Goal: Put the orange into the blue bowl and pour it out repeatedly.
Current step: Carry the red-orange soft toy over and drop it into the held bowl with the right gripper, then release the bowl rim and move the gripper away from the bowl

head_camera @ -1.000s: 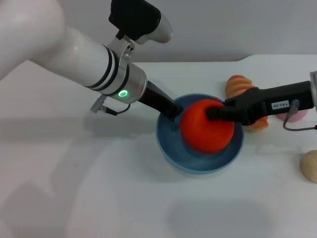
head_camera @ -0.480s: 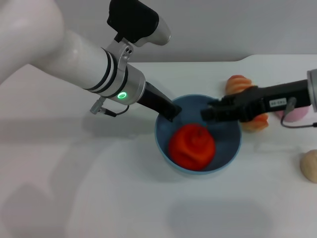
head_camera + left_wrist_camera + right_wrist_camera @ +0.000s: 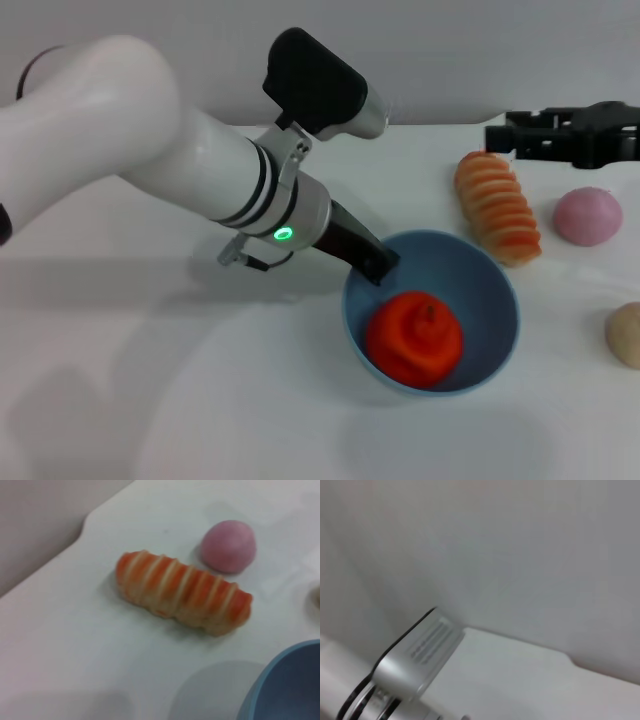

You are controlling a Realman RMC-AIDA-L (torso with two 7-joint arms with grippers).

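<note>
Fruit first: the orange (image 3: 414, 338) sits inside the blue bowl (image 3: 495, 290), low against its near wall, stem up. It looks like a light, lumpy toy with a matte skin, probably firm enough to pinch across its widest part without slipping; being round, it should roll freely once the bowl tips. The bowl is smooth and glossy, so its rim is likely the slippery place to hold, and a pinch there needs to bite well over the edge.

The left gripper (image 3: 378, 264) is at the bowl's far-left rim, its dark fingers clamped over the edge, holding the bowl. The right gripper (image 3: 500, 137) hangs far right above the table (image 3: 150, 400), well apart from the bowl; its fingers are at least partly spread.

To the right of the bowl lies a ridged loaf (image 3: 497, 206), just beside the rim, with a pink ball (image 3: 588, 215) beyond it and a tan ball (image 3: 626, 335) at the right edge of the head view. That side is crowded, so pouring that way risks the orange knocking into them. The near and left stretches of table show bare white surface, the better room for tipping. In the left wrist view the table's far edge runs close behind the loaf, so a roll that way could go off.
</note>
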